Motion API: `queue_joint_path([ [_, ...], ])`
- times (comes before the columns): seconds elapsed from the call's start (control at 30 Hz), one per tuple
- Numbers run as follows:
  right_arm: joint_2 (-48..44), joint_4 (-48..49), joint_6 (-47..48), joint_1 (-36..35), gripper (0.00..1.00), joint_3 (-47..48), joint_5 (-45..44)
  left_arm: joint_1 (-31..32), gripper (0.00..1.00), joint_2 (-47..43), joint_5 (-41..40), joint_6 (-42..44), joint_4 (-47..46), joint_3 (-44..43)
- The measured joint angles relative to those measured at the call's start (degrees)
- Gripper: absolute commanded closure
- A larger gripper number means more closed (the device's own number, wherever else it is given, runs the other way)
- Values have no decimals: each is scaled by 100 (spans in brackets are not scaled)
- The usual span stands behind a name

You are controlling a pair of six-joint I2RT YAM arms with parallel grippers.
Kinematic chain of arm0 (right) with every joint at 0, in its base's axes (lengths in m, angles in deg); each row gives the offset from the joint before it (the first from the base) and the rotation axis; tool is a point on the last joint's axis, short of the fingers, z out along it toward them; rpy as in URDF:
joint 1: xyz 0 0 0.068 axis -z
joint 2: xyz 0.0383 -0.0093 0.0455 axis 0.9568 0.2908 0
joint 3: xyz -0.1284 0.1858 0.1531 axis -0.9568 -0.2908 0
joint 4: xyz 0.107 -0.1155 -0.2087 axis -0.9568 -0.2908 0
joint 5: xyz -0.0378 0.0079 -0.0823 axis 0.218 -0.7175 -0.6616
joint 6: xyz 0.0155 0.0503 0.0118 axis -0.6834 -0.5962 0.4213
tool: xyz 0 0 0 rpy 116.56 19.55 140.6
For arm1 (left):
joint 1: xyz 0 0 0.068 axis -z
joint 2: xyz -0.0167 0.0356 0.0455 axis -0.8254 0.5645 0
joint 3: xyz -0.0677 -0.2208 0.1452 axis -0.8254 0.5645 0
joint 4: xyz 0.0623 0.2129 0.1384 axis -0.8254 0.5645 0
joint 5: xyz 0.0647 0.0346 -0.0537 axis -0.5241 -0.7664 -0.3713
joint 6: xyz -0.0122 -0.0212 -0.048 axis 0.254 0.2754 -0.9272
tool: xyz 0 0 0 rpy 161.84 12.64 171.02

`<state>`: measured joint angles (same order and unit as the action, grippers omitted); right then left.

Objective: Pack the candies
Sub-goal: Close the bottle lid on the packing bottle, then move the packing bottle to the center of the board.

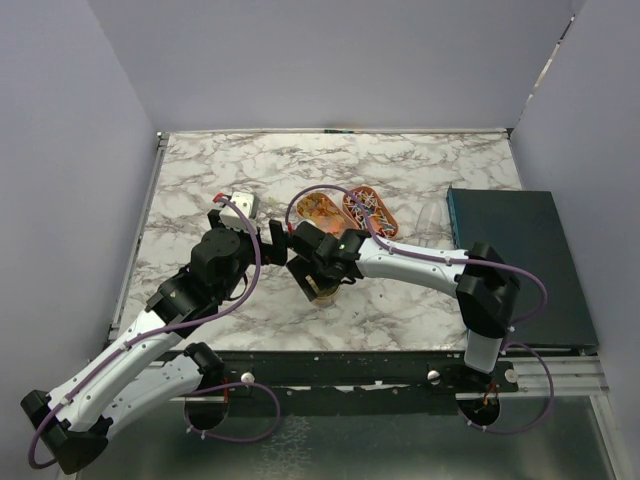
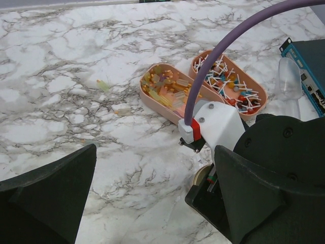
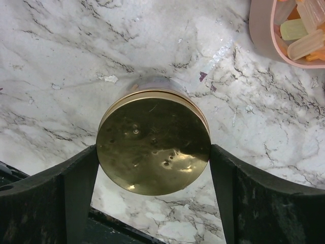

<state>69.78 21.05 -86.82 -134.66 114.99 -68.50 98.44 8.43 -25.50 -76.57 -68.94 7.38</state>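
Observation:
The candies lie in two oval trays: orange-yellow ones (image 2: 165, 86) in the left tray (image 1: 318, 207), and mixed red, blue and white ones (image 2: 228, 84) in the right tray (image 1: 370, 212). Two loose candies (image 2: 103, 85) lie on the marble left of the trays. My right gripper (image 3: 153, 155) is open around the round gold lid (image 3: 153, 145) of a jar standing on the table (image 1: 326, 292). The jar body is mostly hidden under the lid. My left gripper (image 2: 155, 198) is open and empty, just left of the right gripper (image 1: 325, 278).
A dark teal box (image 1: 510, 260) lies at the right edge. A clear plastic cup (image 2: 289, 76) lies between it and the trays. The small silver-white object (image 1: 240, 203) at the left is part of my left gripper. Grey walls enclose the table. The right arm's purple cable (image 2: 203, 76) arches over the trays.

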Motion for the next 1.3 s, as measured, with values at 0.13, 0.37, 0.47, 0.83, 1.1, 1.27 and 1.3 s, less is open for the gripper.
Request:
queue_joint_path([
  [0.13, 0, 9, -28, 0, 8, -2, 0, 0, 1, 0, 0, 0, 7, 0],
  [0.37, -2, 17, -133, -37, 0, -61, 4, 0, 1, 0, 0, 4, 72, 9],
  [0.47, -35, 37, -175, -39, 0, -85, 4, 0, 1, 0, 0, 2, 63, 9],
  [0.83, -409, 33, -269, -63, 1, -122, -109, 0, 1, 0, 2, 0, 63, 9],
  [1.1, -645, 42, -330, -63, 32, -122, -181, 0, 1, 0, 2, 0, 63, 9],
  [1.27, -647, 52, -369, -63, 38, -125, -184, 0, 1, 0, 2, 0, 63, 9],
  [1.3, -645, 66, -369, -66, 39, -125, -184, 0, 1, 0, 2, 0, 63, 9],
])
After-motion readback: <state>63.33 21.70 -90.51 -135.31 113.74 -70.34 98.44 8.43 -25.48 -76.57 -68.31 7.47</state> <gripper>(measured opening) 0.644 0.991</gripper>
